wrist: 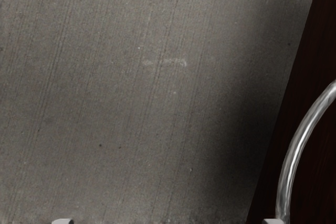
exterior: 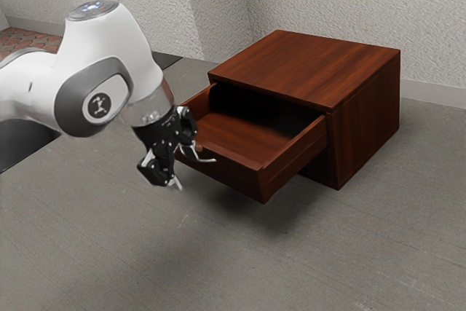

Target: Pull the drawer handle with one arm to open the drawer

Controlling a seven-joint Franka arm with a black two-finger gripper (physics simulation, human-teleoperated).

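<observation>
Hanging released just beside the handle (exterior: 198,152), the hand (exterior: 167,178) grips nothing; the drawer (exterior: 255,147) stands well out of the cabinet (exterior: 313,63). Closing now would likely miss the handle, and a sideways sweep could knock it.

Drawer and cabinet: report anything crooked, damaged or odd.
Nothing stands out. The drawer sits square in the cabinet, pulled well out, with no visible damage to the wood. The curved metal handle is intact on the drawer front, beside the end effector.
</observation>
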